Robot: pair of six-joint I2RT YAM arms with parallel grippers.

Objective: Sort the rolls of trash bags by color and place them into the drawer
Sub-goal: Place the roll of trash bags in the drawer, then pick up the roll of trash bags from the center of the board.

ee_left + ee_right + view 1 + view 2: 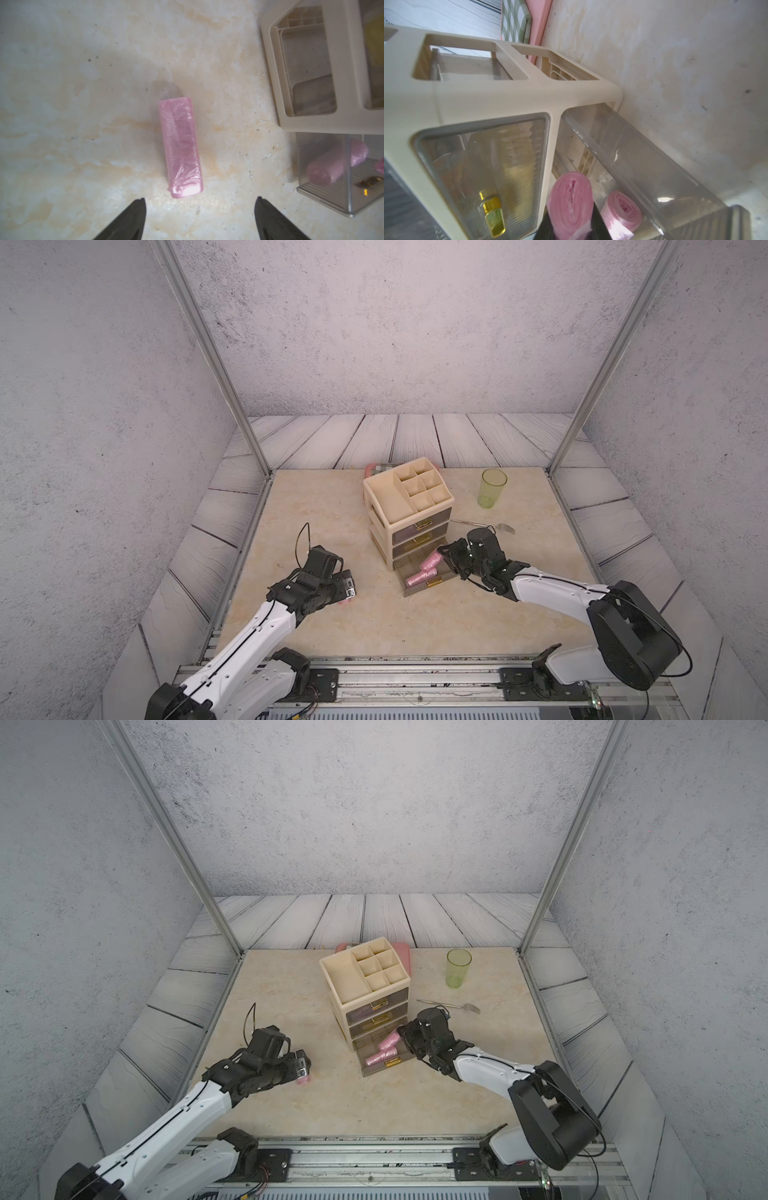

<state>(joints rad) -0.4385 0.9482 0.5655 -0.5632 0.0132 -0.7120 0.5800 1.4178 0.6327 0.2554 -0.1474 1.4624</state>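
Left gripper [201,199] hung low over the surface [72,114], fingers spread wide, nothing between them. A pink roll [179,145] lay flat on the surface just ahead of the fingertips, lengthwise in line with the gap. Its near end was close to both tips but touched neither. In both top views the arm hid most of it; only a pink sliver [345,602] [302,1080] showed under the gripper.

Right gripper [446,558] reached over the bottom drawer [415,592], which stood pulled out of the cream drawer unit [388,499]. A second pink roll [571,203] sat between its fingers, end-on to the wrist camera, above the drawer's open top. Could not tell whether the fingers pinched it or it lay loose between them.

One more pink roll [428,572] lay inside the bottom drawer, toward its front. It was just beside the roll at the right gripper. The two upper drawers were closed.

Green cup [493,488] and fork [486,524] sat behind the right arm, well apart from the rolls.
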